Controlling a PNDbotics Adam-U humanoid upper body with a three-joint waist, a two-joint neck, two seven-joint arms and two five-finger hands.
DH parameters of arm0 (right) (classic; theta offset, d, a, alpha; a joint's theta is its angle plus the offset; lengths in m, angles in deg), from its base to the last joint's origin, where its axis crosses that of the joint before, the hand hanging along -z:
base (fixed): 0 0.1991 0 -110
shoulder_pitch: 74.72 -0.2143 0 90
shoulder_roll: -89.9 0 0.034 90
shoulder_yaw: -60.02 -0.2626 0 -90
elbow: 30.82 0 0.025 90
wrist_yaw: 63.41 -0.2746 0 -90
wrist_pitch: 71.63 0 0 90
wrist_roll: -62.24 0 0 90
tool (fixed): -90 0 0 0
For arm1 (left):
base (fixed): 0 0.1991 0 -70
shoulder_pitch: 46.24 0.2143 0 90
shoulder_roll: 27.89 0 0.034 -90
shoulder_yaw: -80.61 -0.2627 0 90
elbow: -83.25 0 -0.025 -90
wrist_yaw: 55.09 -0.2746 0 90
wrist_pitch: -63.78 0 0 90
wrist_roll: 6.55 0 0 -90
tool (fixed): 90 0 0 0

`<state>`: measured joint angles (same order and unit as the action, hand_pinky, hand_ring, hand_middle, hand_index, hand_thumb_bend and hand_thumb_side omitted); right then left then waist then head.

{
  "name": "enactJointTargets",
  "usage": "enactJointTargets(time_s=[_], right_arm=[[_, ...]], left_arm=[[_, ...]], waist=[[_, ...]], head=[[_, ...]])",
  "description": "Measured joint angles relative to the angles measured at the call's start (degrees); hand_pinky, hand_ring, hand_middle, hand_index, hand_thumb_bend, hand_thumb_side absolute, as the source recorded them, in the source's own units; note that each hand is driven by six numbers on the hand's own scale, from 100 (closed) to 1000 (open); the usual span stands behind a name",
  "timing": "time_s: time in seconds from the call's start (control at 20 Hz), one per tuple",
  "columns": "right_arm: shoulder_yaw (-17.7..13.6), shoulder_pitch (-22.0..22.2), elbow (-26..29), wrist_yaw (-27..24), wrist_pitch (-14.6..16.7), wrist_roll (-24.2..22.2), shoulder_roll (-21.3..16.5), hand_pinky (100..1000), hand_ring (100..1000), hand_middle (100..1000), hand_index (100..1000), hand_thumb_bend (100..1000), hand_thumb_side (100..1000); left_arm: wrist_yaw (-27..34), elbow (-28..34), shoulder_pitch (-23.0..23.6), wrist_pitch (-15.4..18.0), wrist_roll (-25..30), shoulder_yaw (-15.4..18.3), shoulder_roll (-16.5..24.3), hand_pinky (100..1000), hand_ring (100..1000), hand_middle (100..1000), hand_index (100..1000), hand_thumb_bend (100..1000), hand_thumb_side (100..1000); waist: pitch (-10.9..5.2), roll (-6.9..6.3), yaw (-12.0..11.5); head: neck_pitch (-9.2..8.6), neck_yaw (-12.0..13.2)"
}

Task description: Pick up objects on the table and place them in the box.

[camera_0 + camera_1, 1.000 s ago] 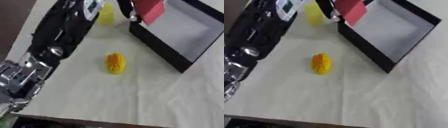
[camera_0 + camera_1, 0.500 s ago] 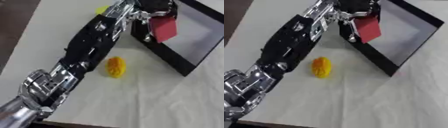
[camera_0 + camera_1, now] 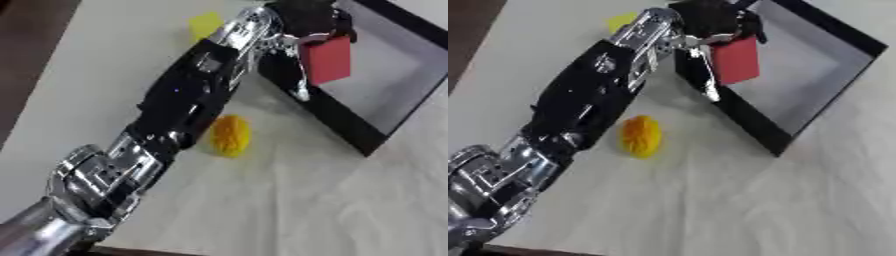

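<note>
My left hand (image 3: pixel 308 20) holds the red block (image 3: pixel 325 59) over the black box (image 3: pixel 350 135); a yellow-orange object (image 3: pixel 230 135) lies on the worktop (image 3: pixel 297 200).

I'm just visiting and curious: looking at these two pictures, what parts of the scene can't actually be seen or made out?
- Yellow thing at the far edge: partly hidden behind the left arm, shape unclear in both views.
- Left hand: dark and blurred; how its fingers hold the red block is unclear.
- Box: far corner cut off by the top edge.
- Orange object: blurred, what it is unclear.
- Right hand: in neither view.
</note>
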<state>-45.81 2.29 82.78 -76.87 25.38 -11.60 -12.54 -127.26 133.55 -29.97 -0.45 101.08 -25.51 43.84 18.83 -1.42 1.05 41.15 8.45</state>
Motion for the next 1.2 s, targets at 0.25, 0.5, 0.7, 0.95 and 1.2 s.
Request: enactJointTargets(time_s=[0.25, 0.5, 0.7, 0.95, 1.2], right_arm=[[-0.1, 1.3, 0.0, -0.8, 0.0, 1.0, 0.0, 955, 878, 842, 887, 100, 574], [-0.1, 3.2, 0.0, -0.7, -0.1, 1.3, 0.0, 955, 878, 842, 886, 100, 572], [-0.2, 4.3, 0.0, 0.3, -0.2, 1.4, 0.4, 955, 878, 842, 886, 100, 570], [-0.4, 4.9, 0.0, 1.4, -0.4, 1.6, 0.5, 955, 878, 841, 886, 100, 569], [-0.3, 4.9, 0.0, 2.0, -0.7, 1.3, 1.0, 955, 877, 840, 886, 100, 568]], left_arm=[[2.7, 3.8, -0.5, -2.8, -3.2, 4.0, 2.9, 824, 833, 850, 916, 740, 430], [6.8, 5.6, -1.1, -4.8, -6.9, 7.2, 7.3, 821, 821, 833, 901, 697, 433], [10.3, 5.1, -1.7, -6.7, -7.2, 8.9, 11.7, 819, 825, 835, 902, 707, 421], [14.4, 1.6, -2.1, -10.5, -4.4, 10.3, 18.1, 822, 835, 838, 906, 735, 450], [16.5, -2.0, -2.1, -14.8, -1.1, 10.7, 21.2, 826, 836, 836, 903, 745, 490]], waist=[[-0.06, 0.00, -1.1], [-0.08, 0.00, -2.2], [-0.24, -0.14, -3.1], [-0.24, -0.17, -3.4], [-0.24, -0.17, -3.4]], head=[[0.60, -0.9], [1.06, -2.0], [1.49, -2.9], [1.50, -3.6], [1.48, -3.6]])
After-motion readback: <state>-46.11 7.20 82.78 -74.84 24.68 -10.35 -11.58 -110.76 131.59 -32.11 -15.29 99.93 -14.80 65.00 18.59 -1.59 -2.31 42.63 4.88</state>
